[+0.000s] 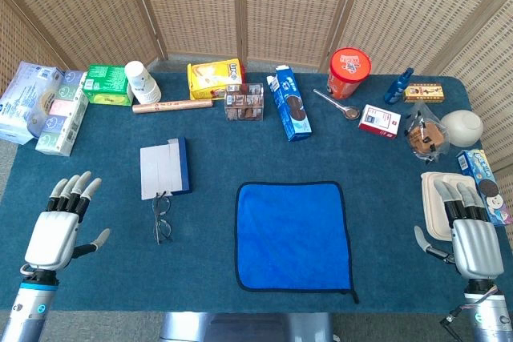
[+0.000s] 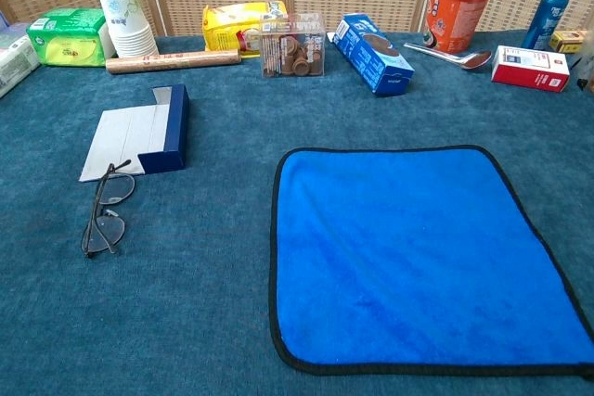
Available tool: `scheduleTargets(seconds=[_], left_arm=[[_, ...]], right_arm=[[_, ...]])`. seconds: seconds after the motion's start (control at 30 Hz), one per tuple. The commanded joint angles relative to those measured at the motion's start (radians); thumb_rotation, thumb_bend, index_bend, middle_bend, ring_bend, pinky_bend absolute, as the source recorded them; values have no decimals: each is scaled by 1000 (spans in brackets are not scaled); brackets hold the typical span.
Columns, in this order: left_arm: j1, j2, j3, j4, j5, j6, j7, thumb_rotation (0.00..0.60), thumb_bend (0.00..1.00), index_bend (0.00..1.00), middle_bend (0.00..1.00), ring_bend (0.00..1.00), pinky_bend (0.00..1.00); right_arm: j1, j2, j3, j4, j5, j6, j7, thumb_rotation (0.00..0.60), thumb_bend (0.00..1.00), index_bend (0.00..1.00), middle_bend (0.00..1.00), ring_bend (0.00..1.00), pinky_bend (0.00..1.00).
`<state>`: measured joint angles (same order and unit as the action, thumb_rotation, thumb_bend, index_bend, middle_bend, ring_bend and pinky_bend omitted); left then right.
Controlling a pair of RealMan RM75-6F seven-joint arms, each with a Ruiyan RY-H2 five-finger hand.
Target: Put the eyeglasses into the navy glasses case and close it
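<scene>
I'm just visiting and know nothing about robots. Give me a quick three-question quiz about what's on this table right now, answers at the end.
1. True or false: the eyeglasses already lie inside the navy glasses case.
2. Which hand is nearer the eyeglasses: A) the left hand, B) the right hand?
3. Fill in: the large flat item in the middle of the table is a blue ____.

Key
1. False: they lie on the table just in front of the case, one tip reaching its flap.
2. A. Both hands are empty with fingers apart.
3. Cloth.
</scene>
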<state>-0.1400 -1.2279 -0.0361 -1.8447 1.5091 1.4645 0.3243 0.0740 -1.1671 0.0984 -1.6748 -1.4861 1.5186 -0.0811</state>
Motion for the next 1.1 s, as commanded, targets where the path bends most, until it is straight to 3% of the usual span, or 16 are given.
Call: scheduleTargets(seconds=[0.03,0.63,0.9,1.1], left_arm=[[-6,-2,-4,0,-5,-8,4,529,222,21,6,0,12],[-21,9,-2,-6,-10,-36,-2,529,222,21,8,0,12],[-71,44,-14,-4,-34,-119,21,524,222,18,17,0,14],[-131,86,-35,13,-78,-224,-41,533,223,15,16,0,14]], right_arm=[[2,-1,2,-2,4,-2,-2,338,373,74,126,6,92],[-11,6,-3,-8,-4,18,5,338,373,73,126,6,93],[-12,9,1,-8,0,20,6,338,373,73,127,6,93],[-15,6,-2,-4,4,19,6,337,374,73,127,6,93]])
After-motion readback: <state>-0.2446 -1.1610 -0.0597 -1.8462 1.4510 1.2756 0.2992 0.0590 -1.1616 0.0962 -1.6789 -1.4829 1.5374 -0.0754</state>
